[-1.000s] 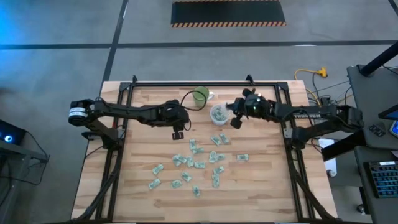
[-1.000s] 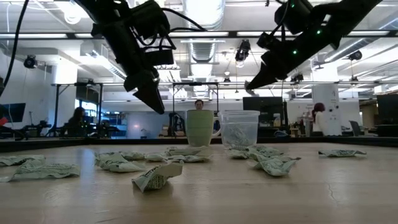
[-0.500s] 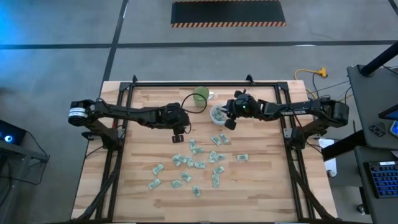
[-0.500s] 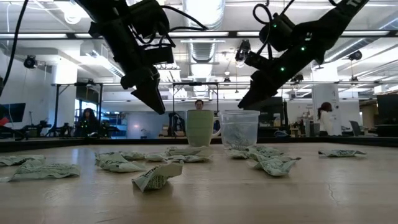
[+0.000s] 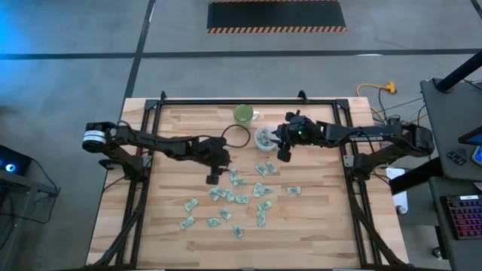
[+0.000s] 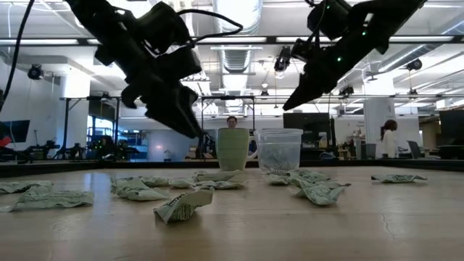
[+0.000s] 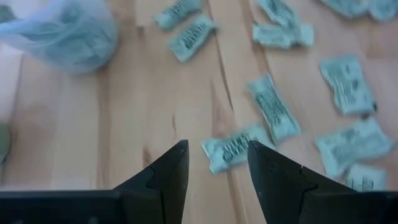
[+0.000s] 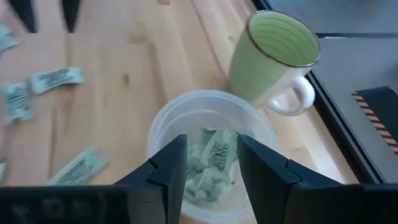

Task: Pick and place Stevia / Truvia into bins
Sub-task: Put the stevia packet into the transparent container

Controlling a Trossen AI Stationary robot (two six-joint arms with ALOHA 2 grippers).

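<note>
The left pincer (image 7: pixel 214 168), open and empty, is poised above a sachet (image 7: pixel 234 147) on the tabletop (image 7: pixel 124 124). The right pincer (image 8: pixel 208 162) is held open over the clear cup (image 8: pixel 163 124). Light, limp and crumpled, the paper is best pinched across its middle.

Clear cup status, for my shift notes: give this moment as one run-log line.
right gripper: open above clear cup | cup: holds sachets | left gripper: open over loose sachet

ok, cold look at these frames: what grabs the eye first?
Probably the scatter of pale green sachets across the middle of the wooden table. Next, the right gripper, open, poised over the clear cup, which already holds sachets, with a green mug just behind it. The left gripper hangs open above one sachet at the far edge of the scatter.
</note>
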